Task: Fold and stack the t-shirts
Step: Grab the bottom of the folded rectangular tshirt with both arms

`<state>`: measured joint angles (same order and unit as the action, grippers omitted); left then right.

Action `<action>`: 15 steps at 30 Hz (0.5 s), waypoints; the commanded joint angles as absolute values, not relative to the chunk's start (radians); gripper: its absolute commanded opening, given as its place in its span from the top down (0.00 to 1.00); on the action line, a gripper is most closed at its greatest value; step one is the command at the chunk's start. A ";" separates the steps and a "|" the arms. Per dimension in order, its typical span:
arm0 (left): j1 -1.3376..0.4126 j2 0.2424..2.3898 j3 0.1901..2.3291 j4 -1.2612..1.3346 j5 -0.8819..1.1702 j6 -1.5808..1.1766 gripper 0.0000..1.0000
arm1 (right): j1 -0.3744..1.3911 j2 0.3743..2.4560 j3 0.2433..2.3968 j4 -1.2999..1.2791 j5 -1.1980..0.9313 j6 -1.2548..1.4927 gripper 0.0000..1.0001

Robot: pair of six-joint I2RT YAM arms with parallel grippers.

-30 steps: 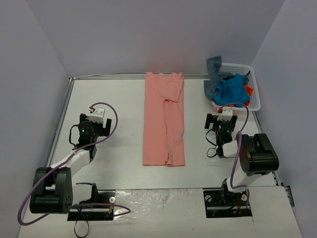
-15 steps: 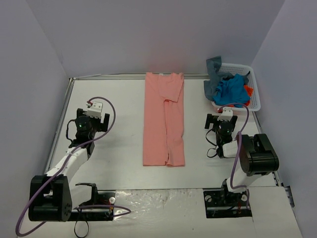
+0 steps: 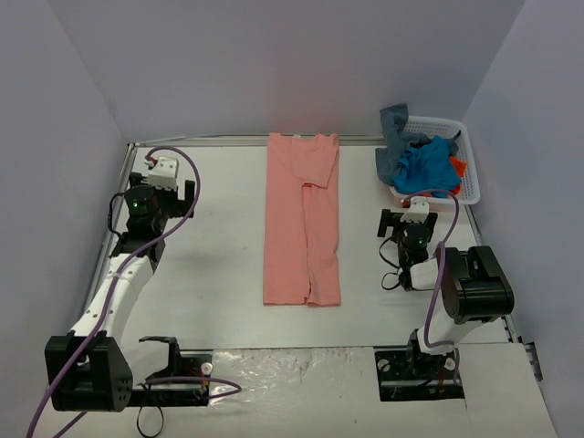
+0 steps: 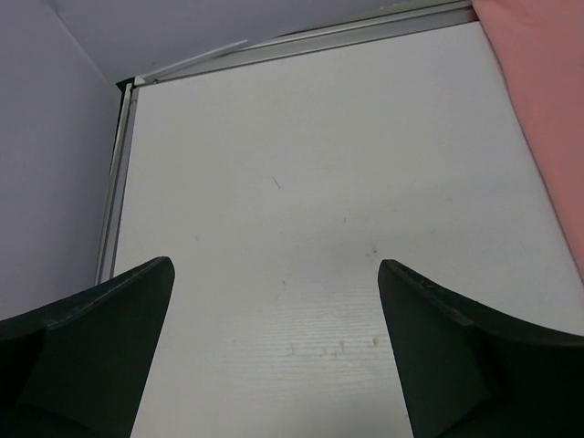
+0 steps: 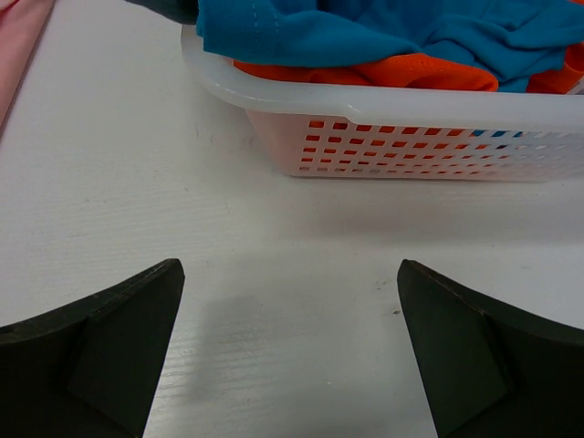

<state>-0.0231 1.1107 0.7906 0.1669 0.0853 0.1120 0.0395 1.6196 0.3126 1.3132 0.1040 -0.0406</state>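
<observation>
L gripper [image 4: 275, 265] open, R gripper [image 5: 290, 265] open, pink t-shirt [image 3: 302, 228] flat

White lattice basket [image 5: 411, 151] at far right corner of table [image 3: 219, 265].

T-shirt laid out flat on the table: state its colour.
The flat t-shirt is plain salmon-pink, seen best in the top external view.

You've got a white table [image 3: 219, 246] with a metal rail [image 3: 196, 140] along its far and left edges. One salmon-pink t-shirt [image 3: 302, 228] lies flat mid-table, folded into a long strip, collar end at the far edge. A white lattice basket [image 3: 472, 169] stands in your far right corner, apart from that shirt.
</observation>
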 commanded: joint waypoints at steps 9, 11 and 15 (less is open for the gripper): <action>-0.020 1.135 0.802 0.133 -0.084 -0.165 0.06 | 0.034 1.623 0.342 1.445 0.101 -0.025 0.00; -0.020 1.141 0.795 0.144 -0.083 -0.186 0.06 | 0.032 1.623 0.342 1.443 0.101 -0.023 0.00; -0.020 1.186 0.782 0.193 -0.045 -0.219 0.06 | 0.032 1.623 0.342 1.443 0.101 -0.023 0.00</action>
